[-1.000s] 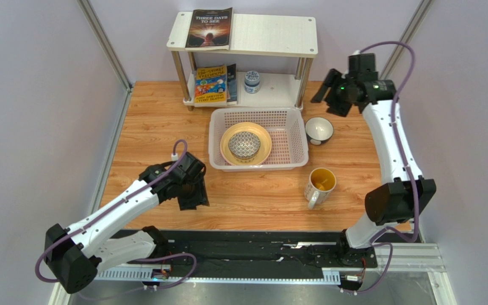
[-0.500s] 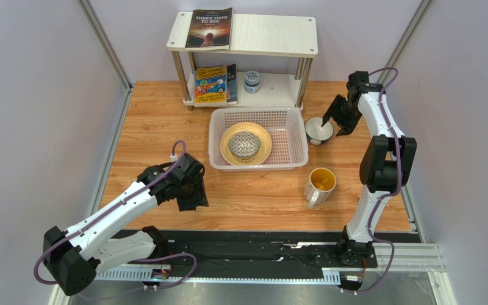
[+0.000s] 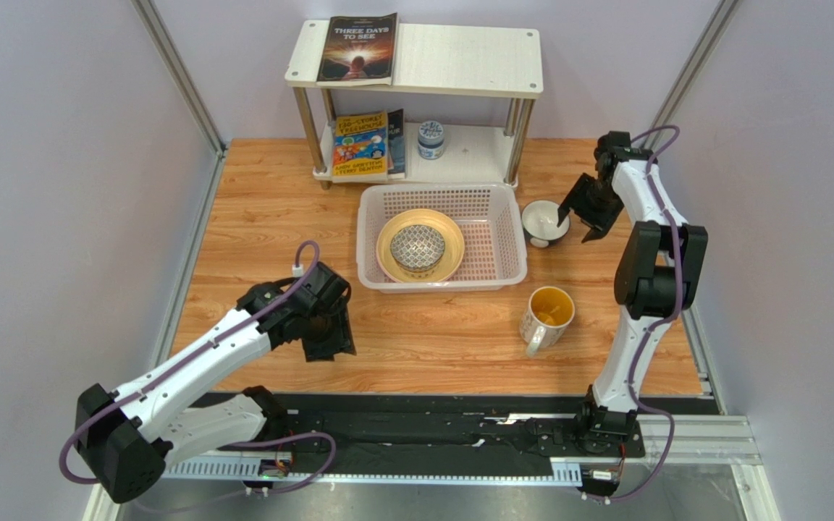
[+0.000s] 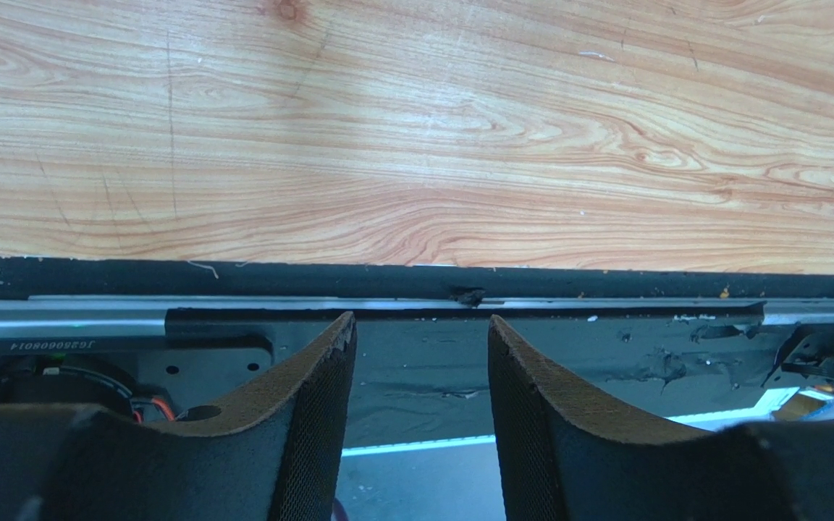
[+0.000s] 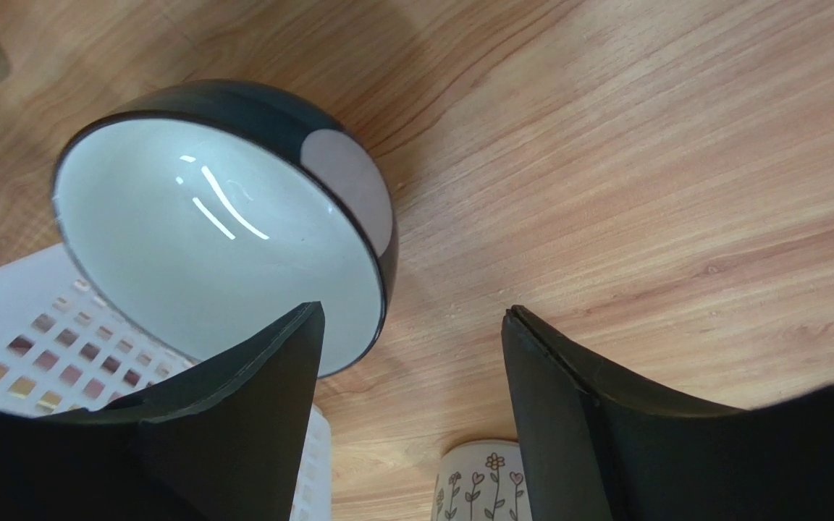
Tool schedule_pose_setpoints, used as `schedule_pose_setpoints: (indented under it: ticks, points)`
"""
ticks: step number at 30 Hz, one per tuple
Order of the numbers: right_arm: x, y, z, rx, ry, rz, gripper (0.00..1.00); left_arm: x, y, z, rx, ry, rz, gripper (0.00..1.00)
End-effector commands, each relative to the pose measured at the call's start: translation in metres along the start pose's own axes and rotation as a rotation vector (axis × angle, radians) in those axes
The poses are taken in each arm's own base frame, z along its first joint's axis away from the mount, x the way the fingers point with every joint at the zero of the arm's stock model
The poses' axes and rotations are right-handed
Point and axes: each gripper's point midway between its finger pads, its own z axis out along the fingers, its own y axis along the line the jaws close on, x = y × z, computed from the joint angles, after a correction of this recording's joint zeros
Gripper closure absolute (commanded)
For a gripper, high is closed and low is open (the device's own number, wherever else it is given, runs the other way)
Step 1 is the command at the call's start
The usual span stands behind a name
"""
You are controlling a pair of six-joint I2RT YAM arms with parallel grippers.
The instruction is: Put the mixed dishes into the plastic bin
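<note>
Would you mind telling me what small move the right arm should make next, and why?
Probably nudge the right gripper toward the small bowl until its rim sits between the open jaws, then close. The gap now frames mostly bare wood, and the bowl stands outside the plastic bin.

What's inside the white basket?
A pale yellow plate lies in the plastic bin, with a grey patterned bowl sitting on it. Anything beneath the plate is covered.
</note>
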Motion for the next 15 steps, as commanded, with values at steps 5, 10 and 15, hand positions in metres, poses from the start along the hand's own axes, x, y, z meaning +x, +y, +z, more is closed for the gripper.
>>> schedule_pose_setpoints:
  ticks: [5,10,15]
  points:
    - [0.006,-0.006,0.035,0.013,0.048,0.015,0.37,-0.001,0.000,-0.004,0.005,-0.004,0.013,0.46]
    - [0.008,0.000,0.042,-0.019,0.064,0.033,0.46,-0.001,0.001,-0.003,0.000,-0.003,0.014,0.46]
    - [0.009,-0.001,0.042,-0.020,0.052,0.041,1.00,-0.002,0.000,-0.003,-0.001,-0.002,0.014,0.47]
